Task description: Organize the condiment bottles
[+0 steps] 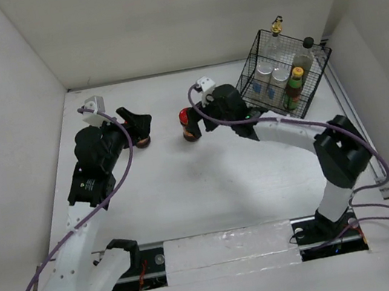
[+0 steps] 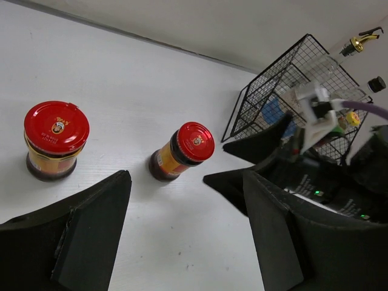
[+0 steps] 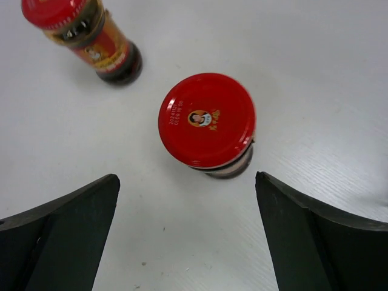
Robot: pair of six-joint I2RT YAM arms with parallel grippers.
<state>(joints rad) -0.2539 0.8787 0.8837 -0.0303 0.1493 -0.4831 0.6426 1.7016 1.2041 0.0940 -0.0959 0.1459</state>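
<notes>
Three condiment bottles (image 1: 295,76) and two clear containers stand inside the wire basket (image 1: 319,83) at the far right of the table (image 1: 188,192). Two red-lidded jars stand outside it, upright and apart. The right tool (image 3: 187,177) points at the centre jar (image 3: 206,118) from beside it with its fingers spread and touching nothing. Judged, this stance prepares a grasp for transfer to the basket. The left tool (image 2: 187,188), likewise spread and empty, is held high, clear of the second jar (image 2: 56,136), presumably awaiting its turn.

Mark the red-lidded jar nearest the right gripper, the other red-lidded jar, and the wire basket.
Nearest jar (image 3: 207,119): right wrist view, lid centre.
Other jar (image 2: 56,126): left wrist view, lid centre.
Wire basket (image 1: 249,64): top external view, left wall.
</notes>
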